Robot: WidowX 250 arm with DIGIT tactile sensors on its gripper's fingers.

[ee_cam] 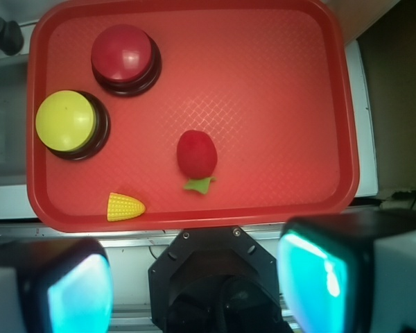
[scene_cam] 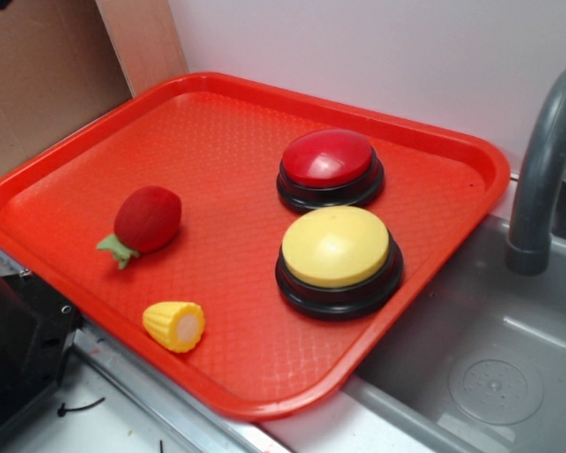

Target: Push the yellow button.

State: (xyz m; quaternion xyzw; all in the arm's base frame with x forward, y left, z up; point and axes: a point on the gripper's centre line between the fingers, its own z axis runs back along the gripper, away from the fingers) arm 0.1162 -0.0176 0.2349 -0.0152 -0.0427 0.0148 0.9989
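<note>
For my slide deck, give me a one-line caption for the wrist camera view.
Open gripper above a red tray holding yellow button, red button, toy strawberry and corn.

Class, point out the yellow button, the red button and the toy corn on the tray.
yellow button (scene_cam: 335,245), exterior view, middle of its domed top.
red button (scene_cam: 326,157), exterior view, top of dome.
toy corn (ee_cam: 125,207), wrist view, mid-body.

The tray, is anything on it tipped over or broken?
Nothing looks broken or spilled. The yellow button and red button sit flat on the tray. The toy strawberry and toy corn lie on their sides, loose, which seems normal for toys.
</note>
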